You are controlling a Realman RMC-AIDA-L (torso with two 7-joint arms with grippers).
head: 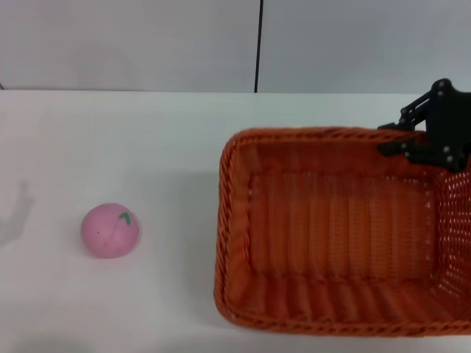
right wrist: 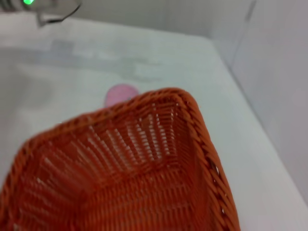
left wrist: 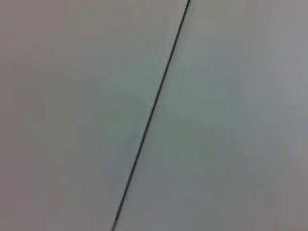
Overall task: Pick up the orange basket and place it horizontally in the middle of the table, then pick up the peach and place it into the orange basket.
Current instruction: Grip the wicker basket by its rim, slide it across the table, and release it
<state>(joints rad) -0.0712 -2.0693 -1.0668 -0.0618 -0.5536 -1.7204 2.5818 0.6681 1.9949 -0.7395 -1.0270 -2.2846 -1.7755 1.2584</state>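
The orange basket fills the right half of the head view, long side across, its near rim close to the table's front edge. A soft shadow lies along its left side. My right gripper is at the basket's far right rim, its black fingers closed over the braided edge. In the right wrist view the basket lies close below the camera. The pink peach sits alone on the white table at the left, about a third of a basket's width from the basket; it also shows as the peach beyond the basket's far corner. My left gripper is out of view.
A grey wall with a dark vertical seam runs behind the table's far edge. The left wrist view shows only that wall and the seam. A faint arm shadow falls at the table's left edge.
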